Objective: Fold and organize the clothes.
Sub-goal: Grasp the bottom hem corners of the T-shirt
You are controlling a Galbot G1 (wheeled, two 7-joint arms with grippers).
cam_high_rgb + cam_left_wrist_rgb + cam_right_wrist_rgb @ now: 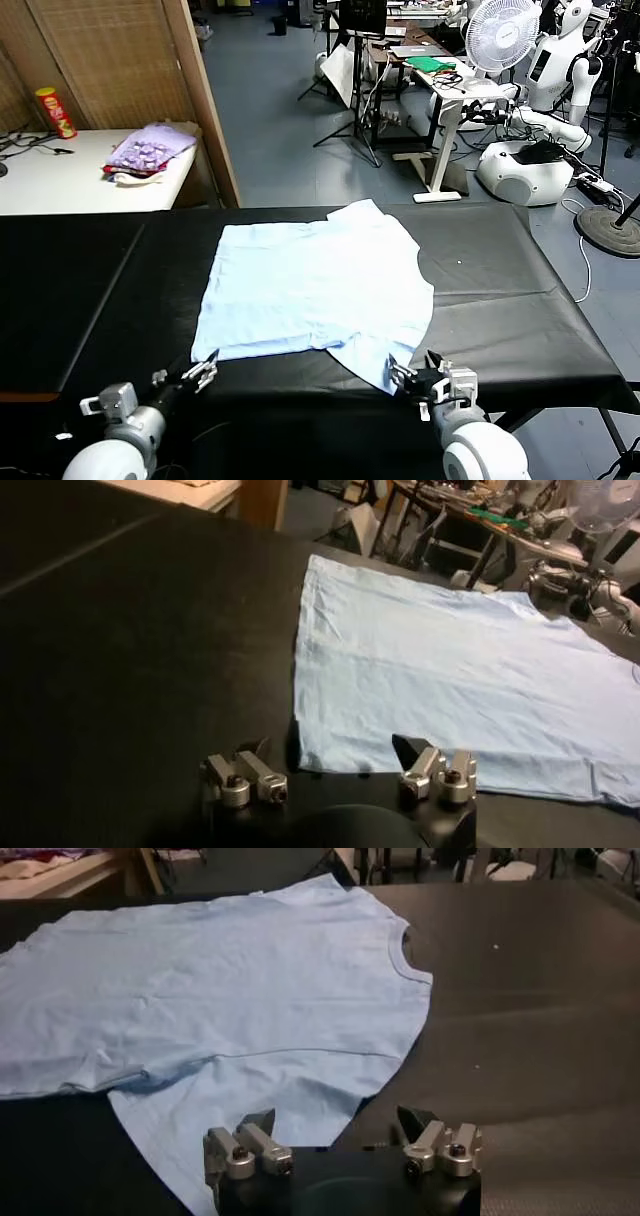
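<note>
Head view shows the T-shirt (310,285) lying spread out flat on the black counter (80,290), a bit to the middle and near the front edge. It is pale blue with short sleeves. The neck hole points to the robot's right side. One sleeve sticks out toward the front, near the right gripper (411,378). The other sleeve points away, toward the far edge.

The shirt looks thin and soft. It has small wrinkles, so I think it is very light and floppy. It will bend and sag when lifted, and it may slide a little on the smooth counter. It will not break. A pinch that is too shallow could slip off the cloth.

A good place to take hold looks like the edges. The left gripper (203,372) sits low at the front, just beside the bottom hem corner of the shirt. Its fingers are spread wide and hold nothing. The right gripper is also low at the front, right by the near sleeve. Its fingers are apart too, with nothing between them. In the right wrist view the sleeve cloth lies just in front of the fingers (250,1138).

Far behind, on a white table (60,180), there is a purple pile of clothes (150,150) and a red can (55,112).
</note>
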